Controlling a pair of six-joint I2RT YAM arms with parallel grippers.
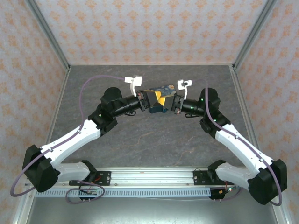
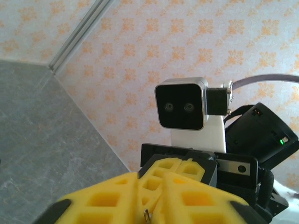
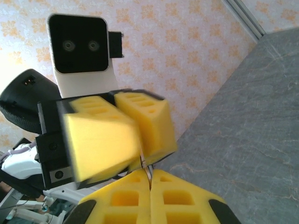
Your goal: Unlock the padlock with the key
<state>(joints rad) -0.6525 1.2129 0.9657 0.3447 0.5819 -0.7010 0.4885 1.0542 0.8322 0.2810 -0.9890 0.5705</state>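
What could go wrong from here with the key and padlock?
1. The key shows as a thin sliver pinched at the right gripper's fingertips; side load could twist it or slip it out.
2. The padlock sits on the blue box on the table, keyhole hidden; alignment is likely blind.
3. Only the key seems held above the table; a slip drops a tiny part.

We read this as a lab test booth: orange-patterned walls (image 1: 140,28) left, right and far; metal corner posts (image 1: 48,32); grey tabletop (image 1: 154,144); mounting rail (image 1: 149,176) near.
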